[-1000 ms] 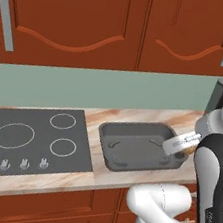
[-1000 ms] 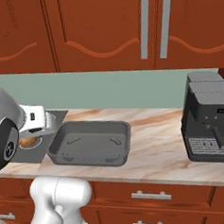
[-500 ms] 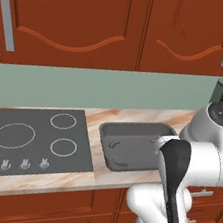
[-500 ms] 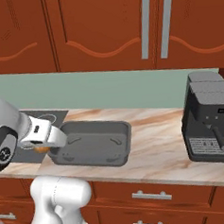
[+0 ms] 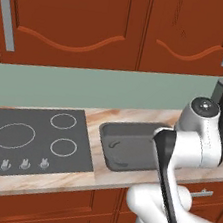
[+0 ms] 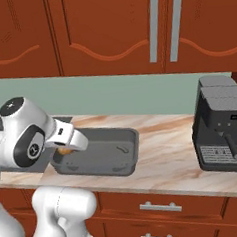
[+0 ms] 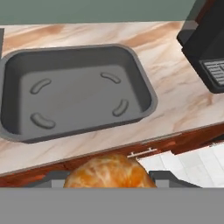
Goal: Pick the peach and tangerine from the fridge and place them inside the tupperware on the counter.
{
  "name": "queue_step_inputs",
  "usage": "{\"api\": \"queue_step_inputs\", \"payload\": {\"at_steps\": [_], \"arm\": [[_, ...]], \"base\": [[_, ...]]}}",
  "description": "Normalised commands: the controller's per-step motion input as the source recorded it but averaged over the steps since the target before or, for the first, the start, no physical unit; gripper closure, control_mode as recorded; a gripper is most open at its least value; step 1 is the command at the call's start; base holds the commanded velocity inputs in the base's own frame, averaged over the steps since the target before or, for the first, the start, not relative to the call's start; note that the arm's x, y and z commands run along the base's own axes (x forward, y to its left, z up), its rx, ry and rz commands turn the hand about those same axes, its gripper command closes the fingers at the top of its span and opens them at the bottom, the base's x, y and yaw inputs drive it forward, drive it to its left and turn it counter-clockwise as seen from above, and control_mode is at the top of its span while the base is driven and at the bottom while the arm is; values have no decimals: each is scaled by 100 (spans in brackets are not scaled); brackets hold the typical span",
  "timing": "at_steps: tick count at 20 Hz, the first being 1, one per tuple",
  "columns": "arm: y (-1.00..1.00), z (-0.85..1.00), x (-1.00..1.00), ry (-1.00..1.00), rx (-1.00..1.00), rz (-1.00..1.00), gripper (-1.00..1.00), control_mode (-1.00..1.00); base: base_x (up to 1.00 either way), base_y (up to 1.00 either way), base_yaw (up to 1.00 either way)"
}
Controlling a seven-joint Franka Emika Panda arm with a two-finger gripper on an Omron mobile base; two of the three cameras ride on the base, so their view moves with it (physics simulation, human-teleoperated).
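Right base view: the white arm rises from the lower left, bends at a rounded dark-capped joint, and reaches to the right and slightly down, so the hand (image 6: 64,150) hangs at the near left corner of the shallow dark grey rectangular tupperware (image 6: 124,160). A small orange fruit (image 6: 64,151) peeks out just under the white wrist, at the container's near-left rim.

In the hand view the camera looks down past the front edge of the beige-pink marbled desk (image 7: 175,83) into the tupperware (image 7: 144,87), whose floor shows four short raised ridges. The fruit (image 7: 109,173) sits at the bottom of that view, between the two dark fingertips (image 7: 164,176), which press on its sides: the hand is clamped on the fruit. Its skin is mottled orange with paler streaks; I cannot tell from this whether it is the peach or the tangerine. It shows against the red-brown cabinet front only because it is close to the camera; it is at the container's near-left corner.

In the left base view the arm's forearm and elbow cover the right end of the tupperware (image 5: 123,145); a flat black cooktop with white rings (image 5: 28,139) lies to its left. A dark grey coffee machine (image 6: 218,123) stands on the desk well to the right.
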Motion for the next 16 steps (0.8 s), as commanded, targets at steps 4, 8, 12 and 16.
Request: {"api": "queue_step_inputs", "payload": {"at_steps": [4,8,12,16], "arm": [[0,-66,63,0,0,0,100,-100],[3,-68,47,0,1,4,100,-100],[17,-60,45,0,0,5,100,-100],[33,-44,49,0,1,6,100,-100]], "base": [[0,0,0],[0,0,0],[0,0,0],[0,0,0]]}}
